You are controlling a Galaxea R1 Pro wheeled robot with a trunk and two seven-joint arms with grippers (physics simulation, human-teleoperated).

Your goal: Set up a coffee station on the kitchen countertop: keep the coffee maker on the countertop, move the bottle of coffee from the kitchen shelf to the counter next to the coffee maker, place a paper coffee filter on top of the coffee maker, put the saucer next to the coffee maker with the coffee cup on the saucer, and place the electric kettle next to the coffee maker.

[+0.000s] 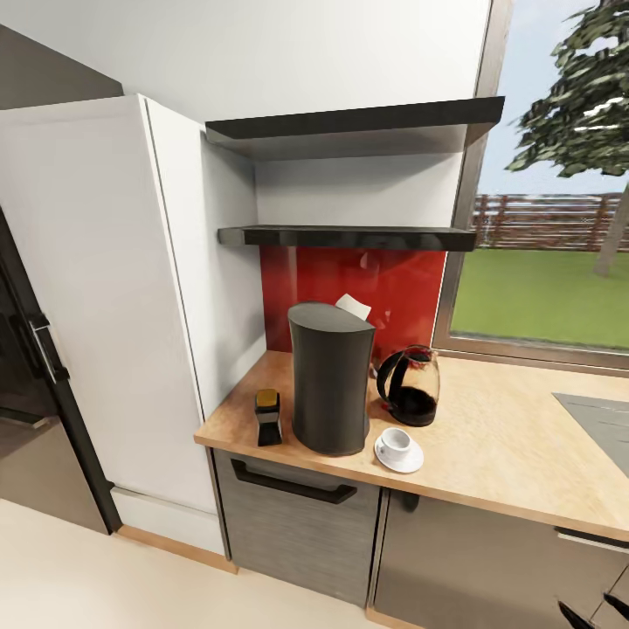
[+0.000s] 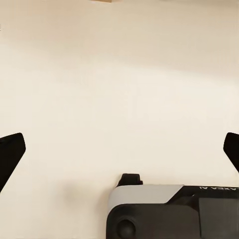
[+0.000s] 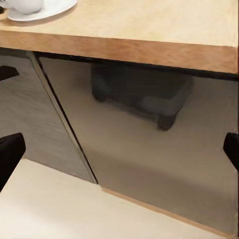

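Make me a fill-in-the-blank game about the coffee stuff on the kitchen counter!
1. The coffee cup sits on the white ____.
2. The white paper coffee filter lies on top of the ____.
3. The bottle of coffee has a ____ colored cap.
4. The electric kettle stands in front of the ____ colored backsplash.

Missing words: saucer, coffee maker, gold, red

left gripper (image 2: 119,149) jaws spread, right gripper (image 3: 119,149) likewise
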